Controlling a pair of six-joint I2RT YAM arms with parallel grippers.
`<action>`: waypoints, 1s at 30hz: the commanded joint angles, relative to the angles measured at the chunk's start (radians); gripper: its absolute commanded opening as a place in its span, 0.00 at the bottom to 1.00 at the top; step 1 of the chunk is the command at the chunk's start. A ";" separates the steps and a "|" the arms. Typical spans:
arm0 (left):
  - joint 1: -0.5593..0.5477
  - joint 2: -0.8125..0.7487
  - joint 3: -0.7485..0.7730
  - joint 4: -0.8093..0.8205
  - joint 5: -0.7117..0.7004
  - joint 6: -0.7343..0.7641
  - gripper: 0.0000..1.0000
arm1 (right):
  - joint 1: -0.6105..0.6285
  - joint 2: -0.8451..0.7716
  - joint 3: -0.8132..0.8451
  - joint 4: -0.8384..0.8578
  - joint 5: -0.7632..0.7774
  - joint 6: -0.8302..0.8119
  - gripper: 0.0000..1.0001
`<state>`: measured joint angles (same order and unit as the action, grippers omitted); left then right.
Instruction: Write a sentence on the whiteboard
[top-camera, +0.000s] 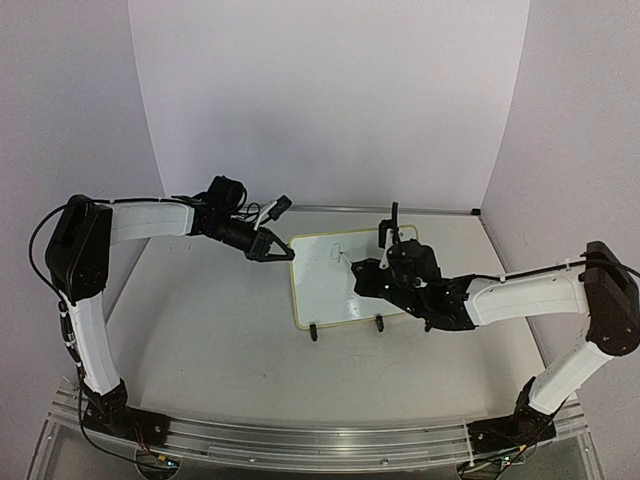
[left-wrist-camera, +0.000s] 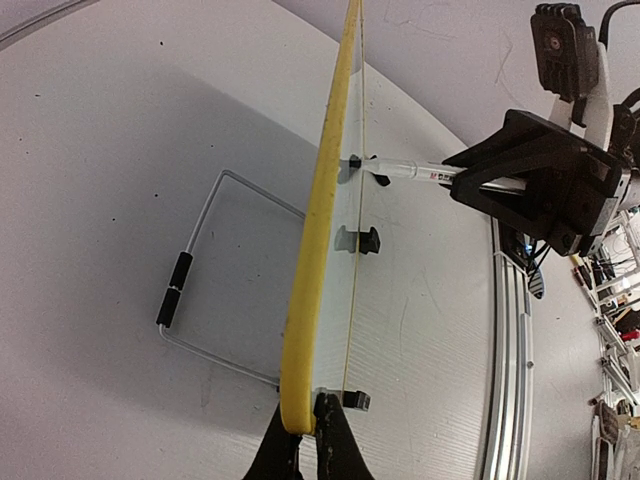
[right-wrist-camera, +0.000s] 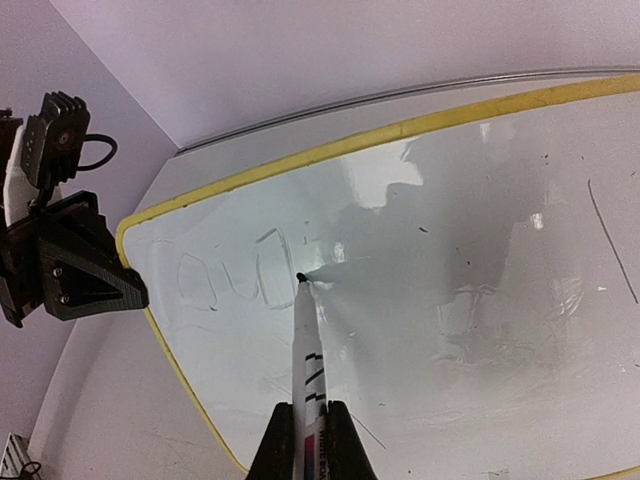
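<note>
Grey table, left claw clenched on whiteboard rim, right claw grasping marker, label unreadable

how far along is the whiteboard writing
Done: the left pincer is shut on the whiteboard at its yellow rim, steadying it, and the right pincer is shut on a marker. In hand: the marker tip appears to touch the board, where only faint smudgy outlines show. Left: essentially the whole sentence; no dark readable words are on the board.

Bright, even light, soft shadows; glare patches on whiteboard (wrist views bend at edges).
</note>
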<state>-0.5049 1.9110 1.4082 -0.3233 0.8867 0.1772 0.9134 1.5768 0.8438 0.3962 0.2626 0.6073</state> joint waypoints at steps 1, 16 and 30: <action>-0.012 -0.003 0.011 -0.040 -0.107 0.117 0.00 | -0.018 0.017 0.023 -0.001 0.103 0.018 0.00; -0.012 -0.005 0.011 -0.042 -0.109 0.117 0.00 | -0.018 -0.005 -0.017 -0.036 0.141 0.069 0.00; -0.013 -0.007 0.012 -0.042 -0.109 0.115 0.00 | -0.018 -0.037 -0.040 -0.023 0.125 0.067 0.00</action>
<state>-0.5049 1.9110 1.4082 -0.3241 0.8864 0.1762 0.9154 1.5657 0.8292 0.4073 0.3289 0.6821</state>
